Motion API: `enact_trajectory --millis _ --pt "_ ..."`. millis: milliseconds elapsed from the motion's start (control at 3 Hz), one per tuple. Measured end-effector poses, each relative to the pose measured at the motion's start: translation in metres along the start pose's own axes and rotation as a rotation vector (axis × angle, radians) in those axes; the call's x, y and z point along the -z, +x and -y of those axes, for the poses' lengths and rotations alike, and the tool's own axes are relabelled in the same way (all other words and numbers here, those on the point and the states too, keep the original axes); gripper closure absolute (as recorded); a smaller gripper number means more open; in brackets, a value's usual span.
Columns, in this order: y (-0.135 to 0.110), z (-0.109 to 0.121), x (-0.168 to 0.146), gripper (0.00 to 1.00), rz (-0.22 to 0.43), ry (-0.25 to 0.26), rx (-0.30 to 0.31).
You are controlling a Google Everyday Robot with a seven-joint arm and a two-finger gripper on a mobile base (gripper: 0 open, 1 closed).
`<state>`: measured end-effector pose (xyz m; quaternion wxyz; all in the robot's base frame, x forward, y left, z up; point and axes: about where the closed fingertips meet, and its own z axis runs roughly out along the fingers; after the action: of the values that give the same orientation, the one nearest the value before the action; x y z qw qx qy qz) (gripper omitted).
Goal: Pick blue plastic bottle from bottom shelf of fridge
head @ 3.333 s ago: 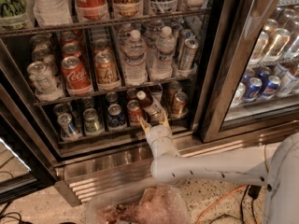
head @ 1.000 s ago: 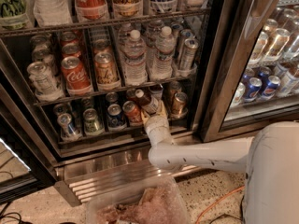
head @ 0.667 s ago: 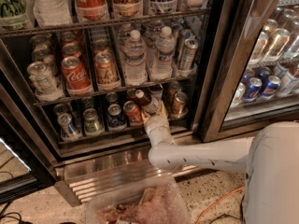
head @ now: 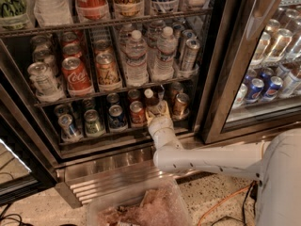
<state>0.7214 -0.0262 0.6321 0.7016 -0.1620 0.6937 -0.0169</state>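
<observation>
In the camera view we see the fridge (head: 212, 74) with its door open and the bottom shelf (head: 94, 136) packed with cans. The bottle (head: 150, 100), dark with a white cap, stands upright towards the right end of that shelf. A red can (head: 137, 113) is just to its left and a copper can (head: 180, 104) is near on its right. The gripper (head: 158, 110) reaches in over the shelf's front edge and sits right against the bottle's lower body. It is clamped on the bottle. The white arm (head: 207, 159) runs from the right edge across the steel grille (head: 108, 177). Water bottles (head: 136, 56) stand on the shelf above. A clear tub (head: 175, 197) sits at the bottom edge.
</observation>
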Motion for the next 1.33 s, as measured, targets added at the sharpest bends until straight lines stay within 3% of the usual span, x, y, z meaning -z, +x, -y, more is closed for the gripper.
enact_trajectory --millis 333,1333 --pt "-0.017 0.008 0.003 1.00 0.044 0.007 -0.012" --pt "-0.025 0.012 0.011 1.00 0.076 0.014 -0.020"
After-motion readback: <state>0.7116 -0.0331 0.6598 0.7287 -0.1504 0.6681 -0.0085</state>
